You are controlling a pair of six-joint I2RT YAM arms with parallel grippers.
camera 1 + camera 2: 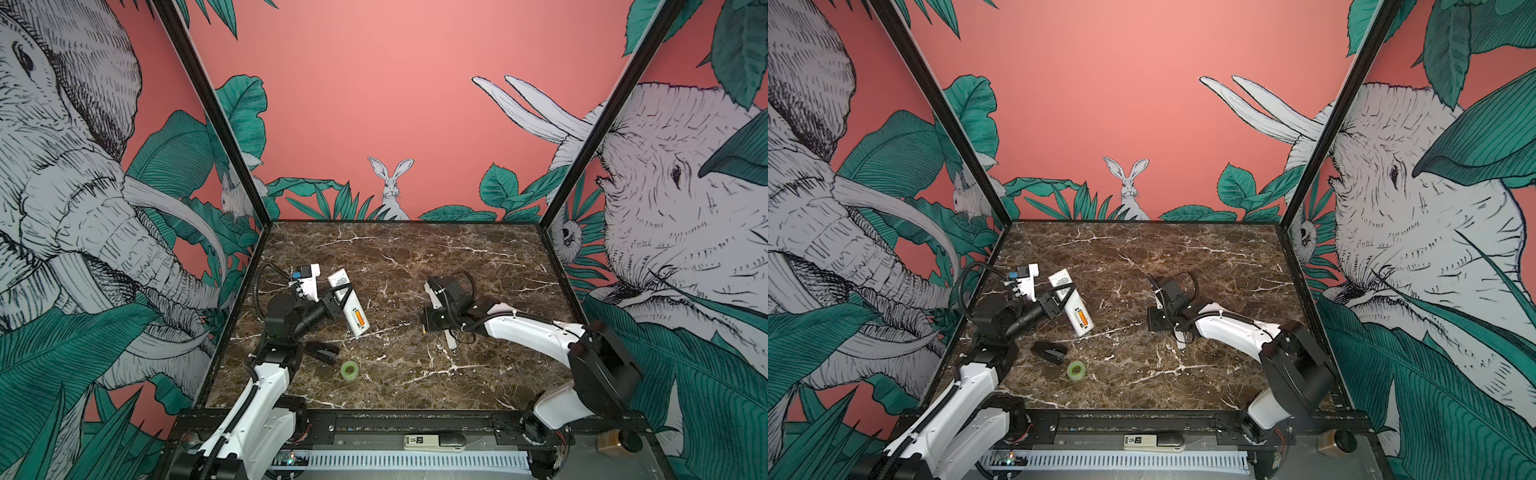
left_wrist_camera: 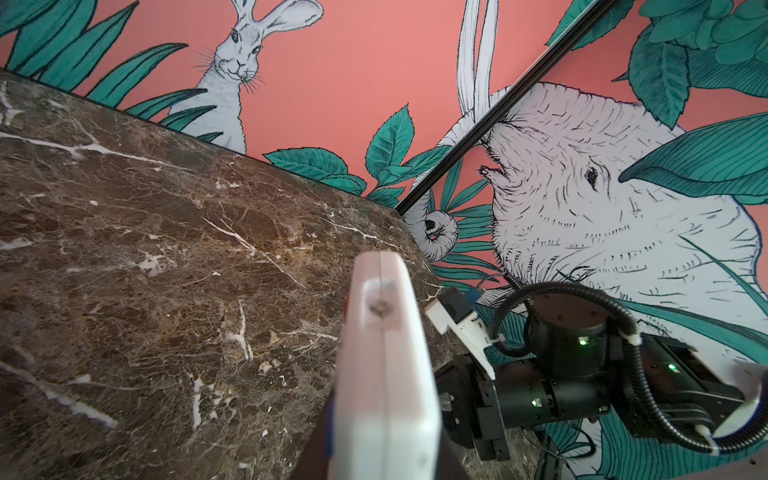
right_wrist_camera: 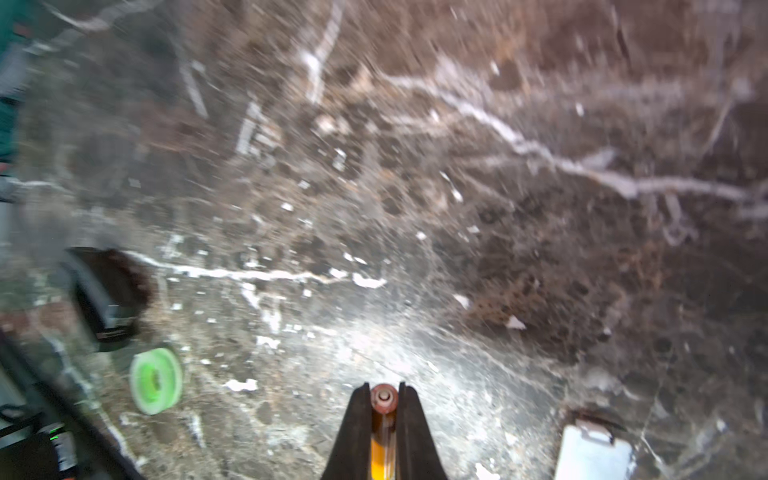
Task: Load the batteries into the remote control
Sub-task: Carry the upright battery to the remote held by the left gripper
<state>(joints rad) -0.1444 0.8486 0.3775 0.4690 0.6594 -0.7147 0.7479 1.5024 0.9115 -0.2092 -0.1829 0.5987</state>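
- Remote control (image 1: 351, 309): your left gripper (image 1: 340, 291) is clamped on it, back up, at the left side of the marble table (image 1: 415, 266).
- One orange battery (image 1: 360, 319) sits in its open bay.
- Your right gripper (image 3: 384, 392) pinches the second battery (image 3: 383, 453) near the table's middle.

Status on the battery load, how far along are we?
Done: one battery sits in the open back of the remote control, gripped by the left claw. In hand: the right claw is shut on the second battery. Left: seat it beside the first, then probably refit the grey cover lying loose nearby.
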